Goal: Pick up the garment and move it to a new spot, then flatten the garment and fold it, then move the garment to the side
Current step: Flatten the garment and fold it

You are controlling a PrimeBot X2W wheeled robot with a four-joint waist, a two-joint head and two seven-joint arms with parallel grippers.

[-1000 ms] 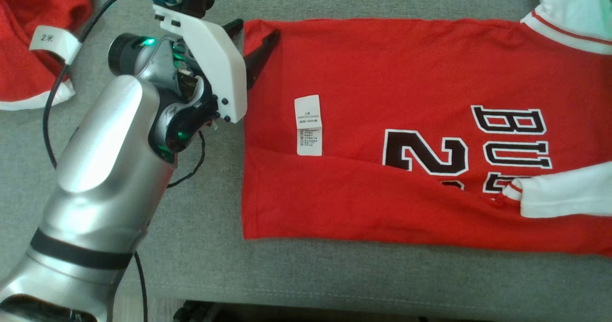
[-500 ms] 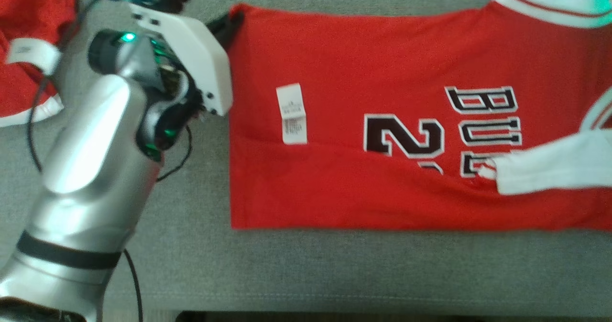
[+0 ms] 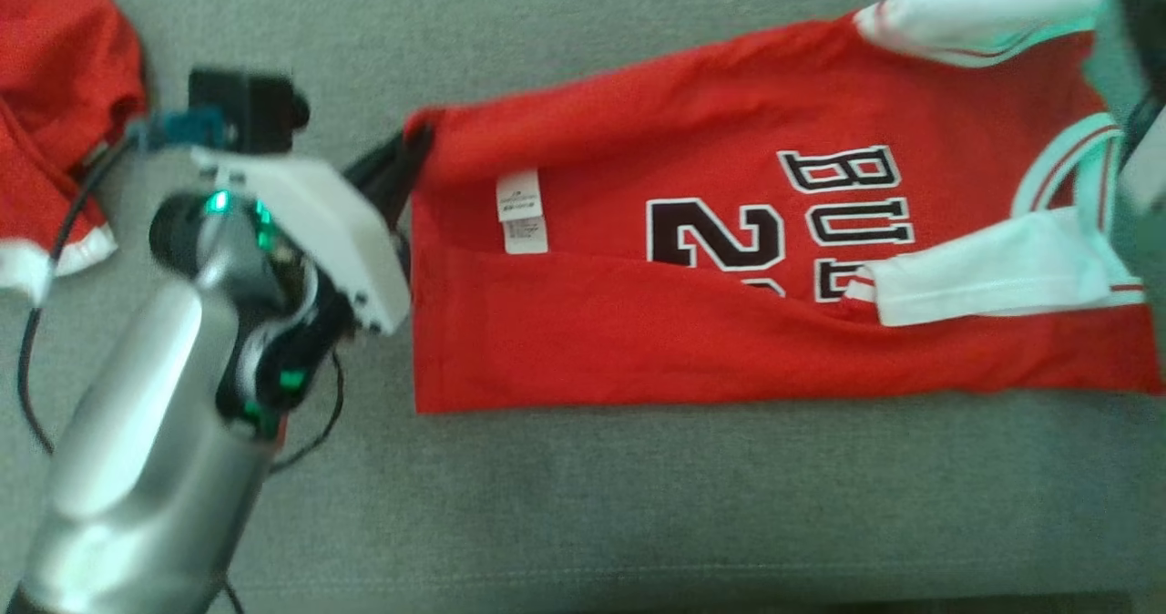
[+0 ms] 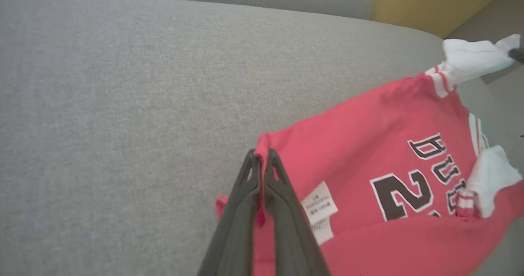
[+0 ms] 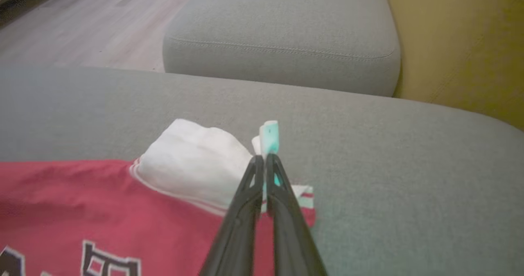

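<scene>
The red jersey [image 3: 729,322] is laid lengthwise across the grey sofa cushion [image 3: 638,505], its hem toward the robot's left and its collar end toward the right. Black lettering and a black number are printed on its front, and a lower flap of red cloth is folded up over the bottom of that print. A white care label [image 3: 521,211] is seen near the hem, and a white sleeve [image 3: 984,272] is folded across the body near the lettering. The left gripper [image 3: 405,145] is clamped on the far hem corner. In the left wrist view its two dark fingers [image 4: 282,194] are pressed together with red cloth pinched between them, and the corner is gathered into a small peak at the tips. The right gripper [image 5: 262,158] is likewise closed on the jersey, at the collar end, where plain white cloth of the bunched far sleeve is nipped between the fingers. The jersey's far edge is stretched in a slanted line between the two held points. A second red garment [image 3: 55,95] is left at the far left of the cushion, well apart from the jersey. A black cable [image 3: 36,322] is looped beside the silver left forearm. In the right wrist view another grey cushion [image 5: 282,34], a wooden floor [image 5: 82,26] and a yellow wall [image 5: 462,42] are seen beyond.
</scene>
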